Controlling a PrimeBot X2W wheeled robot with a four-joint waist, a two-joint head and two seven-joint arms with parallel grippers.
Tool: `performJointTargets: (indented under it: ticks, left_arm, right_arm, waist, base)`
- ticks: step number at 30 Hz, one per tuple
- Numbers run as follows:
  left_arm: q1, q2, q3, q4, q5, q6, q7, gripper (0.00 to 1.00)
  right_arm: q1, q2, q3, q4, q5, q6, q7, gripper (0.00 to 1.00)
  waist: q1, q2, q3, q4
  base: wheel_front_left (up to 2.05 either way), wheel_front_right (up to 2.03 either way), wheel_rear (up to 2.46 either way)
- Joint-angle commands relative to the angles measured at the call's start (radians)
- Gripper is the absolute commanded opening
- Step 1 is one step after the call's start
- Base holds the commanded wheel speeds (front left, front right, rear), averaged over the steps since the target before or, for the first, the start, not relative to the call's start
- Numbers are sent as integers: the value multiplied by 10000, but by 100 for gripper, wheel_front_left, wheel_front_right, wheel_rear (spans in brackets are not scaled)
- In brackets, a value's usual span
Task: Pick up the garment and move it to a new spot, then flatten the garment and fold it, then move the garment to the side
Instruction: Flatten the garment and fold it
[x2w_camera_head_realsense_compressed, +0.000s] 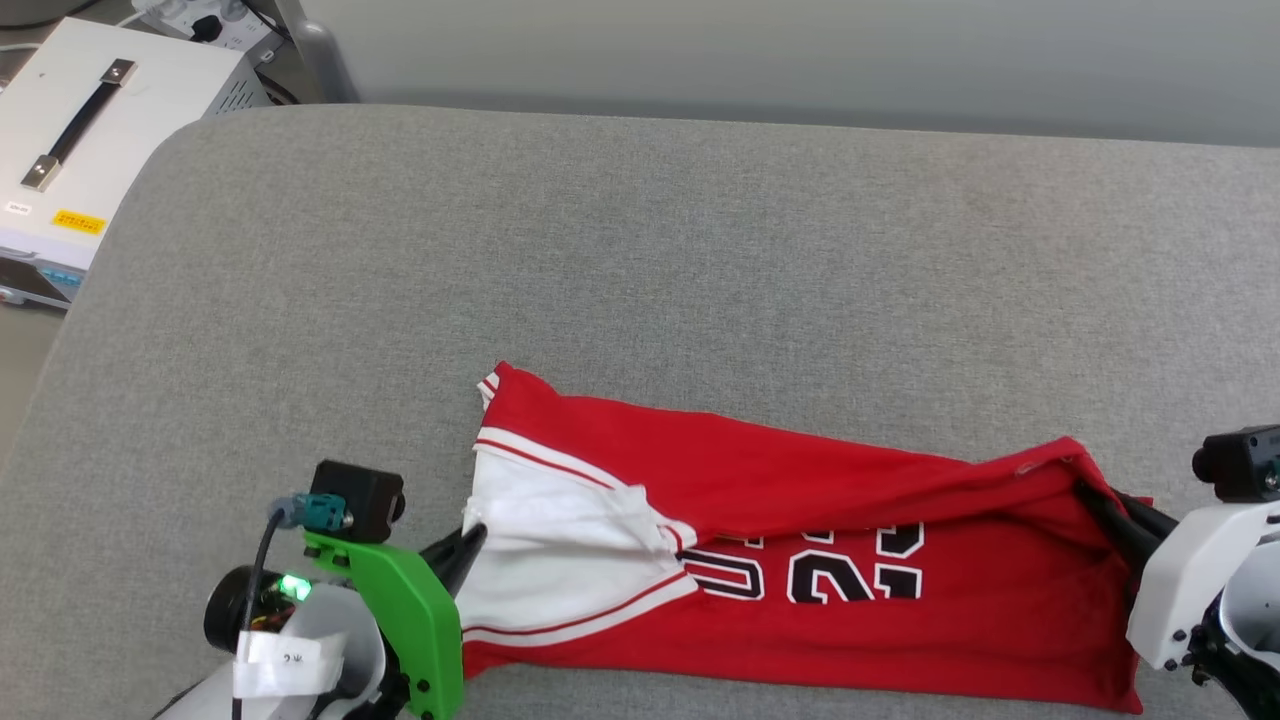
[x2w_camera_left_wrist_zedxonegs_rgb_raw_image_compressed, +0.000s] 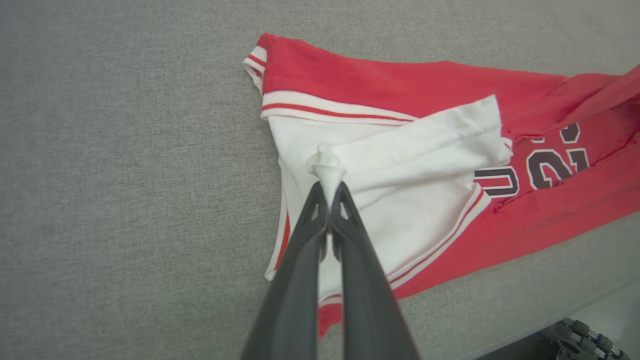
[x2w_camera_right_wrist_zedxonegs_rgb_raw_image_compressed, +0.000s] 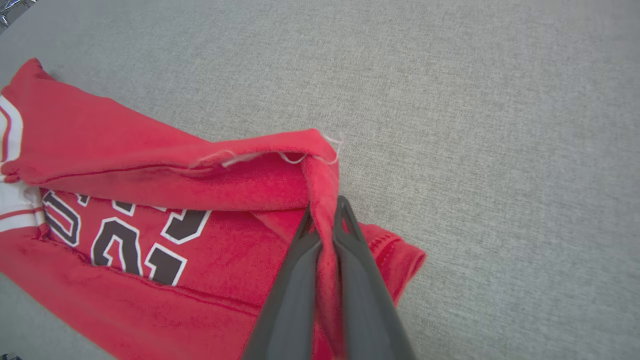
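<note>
The garment (x2w_camera_head_realsense_compressed: 800, 520), a red jersey with white sleeves and black number print, lies stretched sideways across the near part of the grey table, its far edge folded over the front. My left gripper (x2w_camera_head_realsense_compressed: 470, 545) is shut on a pinch of the white sleeve (x2w_camera_left_wrist_zedxonegs_rgb_raw_image_compressed: 400, 165) at the garment's left end; the fabric bunches out past the fingertips (x2w_camera_left_wrist_zedxonegs_rgb_raw_image_compressed: 327, 172). My right gripper (x2w_camera_head_realsense_compressed: 1100, 505) is shut on the red hem at the right end, where a fold of red cloth (x2w_camera_right_wrist_zedxonegs_rgb_raw_image_compressed: 322, 200) runs up between the dark fingers. In the right wrist view the garment (x2w_camera_right_wrist_zedxonegs_rgb_raw_image_compressed: 150, 240) spreads to the left.
The grey padded table (x2w_camera_head_realsense_compressed: 700, 250) stretches far beyond the garment. A white equipment case (x2w_camera_head_realsense_compressed: 90, 130) with a black handle stands off the table's far left corner. The table's near edge lies just below the garment.
</note>
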Motion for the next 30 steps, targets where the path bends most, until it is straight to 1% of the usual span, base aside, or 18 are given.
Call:
performJointTargets:
  ticks: [1,7,15,16,17,18,19,20,21,22,26,30]
  left_arm:
    - [224,39,-62,28,-11,79,-75,0]
    - [445,-21,-388,517,112,0,-53,0]
    - [357,-163,-568,1101,140,-201,-33,0]
    - [336,-183,-608,1155,131,-244,12,0]
    - [316,-199,-635,1198,128,-270,43,0]
    - [298,-223,-661,1252,117,-292,76,0]
    - [285,-237,-686,1302,117,-295,112,0]
    - [276,-251,-722,1369,112,-297,172,28]
    - [275,-264,-740,1422,103,-284,208,97]
    - [279,-279,-765,1478,96,-274,244,100]
    - [314,-313,-722,1593,140,-228,36,100]
    - [334,-342,-549,1602,159,-146,-335,100]
  right_arm:
    - [249,-83,4,-119,-120,-9,54,0]
    - [717,-311,184,-321,-508,-9,180,0]
    - [728,-871,880,-355,-1151,-9,210,0]
    - [706,-926,984,-317,-1197,-9,230,31]
    - [686,-969,1071,-286,-1231,-9,248,91]
    - [667,-987,1126,-221,-1227,-9,290,100]
    - [652,-996,1197,-198,-1201,-9,322,100]
    - [648,-997,1261,-151,-1113,-9,401,100]
    - [647,-1002,1301,-132,-1036,-9,460,100]
    - [643,-1014,1360,-148,-927,-9,517,100]
    - [715,-1072,1348,-279,-387,-9,885,100]
    - [857,-1127,986,-568,104,-9,1393,100]
  waist:
    - [1,0,-40,1]
    - [1,0,-51,-45]
    - [1,0,59,-105]
    - [1,0,82,-107]
    - [1,0,95,-107]
    - [1,0,105,-106]
    - [1,0,109,-104]
    - [1,0,104,-103]
    - [1,0,84,-103]
    - [1,0,36,-107]
    - [1,0,-245,-133]
    - [1,0,-610,-156]
  base:
    - [0,0,0]
    - [0,0,0]
    - [0,0,0]
    - [0,0,0]
    - [0,0,0]
    - [0,0,0]
    - [0,0,0]
    - [0,0,0]
    - [0,0,0]
    - [0,0,0]
    - [0,0,0]
    - [0,0,0]
